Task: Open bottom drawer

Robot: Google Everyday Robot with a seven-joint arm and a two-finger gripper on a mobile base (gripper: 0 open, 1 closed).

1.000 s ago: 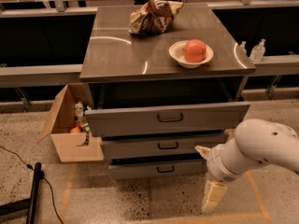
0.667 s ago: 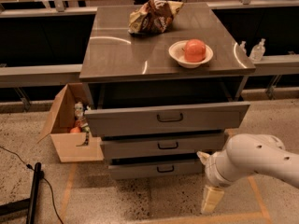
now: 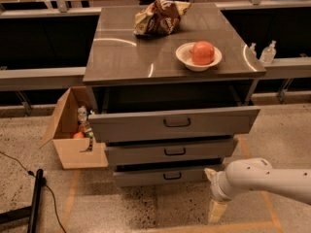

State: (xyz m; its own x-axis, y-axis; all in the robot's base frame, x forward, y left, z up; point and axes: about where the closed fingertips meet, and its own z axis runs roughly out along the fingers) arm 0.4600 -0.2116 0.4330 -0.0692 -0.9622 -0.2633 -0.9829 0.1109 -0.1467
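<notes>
Speckled floor (image 3: 146, 210), grey cabinet (image 3: 121, 52), three drawers each partly out, bottom drawer (image 3: 146, 177) lowest, gripper (image 3: 214, 192) low just beside its right end, fingers spread.

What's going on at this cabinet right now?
The robot's arm reaches in from the right. Its tool hangs low near the floor, just right of the bottom drawer and clear of that drawer's handle. The top drawer stands well out, the middle drawer less so, and the bottom one least. A bowl holding a red fruit and a crumpled bag sit on top.
</notes>
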